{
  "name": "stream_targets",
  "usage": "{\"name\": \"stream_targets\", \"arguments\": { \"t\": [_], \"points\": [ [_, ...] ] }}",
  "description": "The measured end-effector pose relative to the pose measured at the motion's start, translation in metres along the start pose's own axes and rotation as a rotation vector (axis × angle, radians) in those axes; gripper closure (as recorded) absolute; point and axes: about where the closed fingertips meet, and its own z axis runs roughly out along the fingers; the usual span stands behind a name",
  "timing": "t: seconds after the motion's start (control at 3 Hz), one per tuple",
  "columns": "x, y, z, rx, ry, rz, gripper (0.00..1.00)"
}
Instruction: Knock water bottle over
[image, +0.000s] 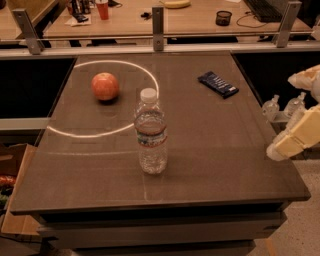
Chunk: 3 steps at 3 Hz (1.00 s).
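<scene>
Water bottle (151, 132) stood upright on the dark table (225, 150), toward the middle of the near half, white cap on, near the front-right arc of a pale ring (90, 134) on the tabletop. Apple (105, 86) sat inside that ring, farther back and to the left of the bottle, apart from it. A dark wrapped bar (218, 83) lay flat toward the far right of the top, well apart from both. The gripper (295, 137) hung off the table's right edge, some way above the level of the tabletop, well apart from the bottle and touching nothing in sight. It was cut off by the frame edge, but it was fully open. Small pump-top bottles (270, 107) stood below and beyond that same edge, near the arm. Judged step: the approach, with no contact made and the bottle not yet tipped. The next move would call for carrying the gripper in over the right side of the table, toward the bottle's upper half, then a sideways push high on the body or near the cap. A low push would likely slide it rather than topple it. The path from the right looked open, with the bar lying farther back than the line to the bottle. A leftward push would send the bottle down onto bare tabletop in front of the apple.
</scene>
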Motion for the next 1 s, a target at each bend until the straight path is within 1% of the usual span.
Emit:
{"name": "stream_targets", "arguments": {
  "t": [0.33, 0.67, 1.0],
  "points": [
    [0.018, -0.002, 0.014, 0.038, -0.190, 0.073, 0.00],
    [0.018, 0.006, 0.021, 0.044, -0.377, 0.086, 0.00],
    [-0.008, 0.023, 0.011, -0.007, -0.575, 0.097, 0.00]
  ]
}}
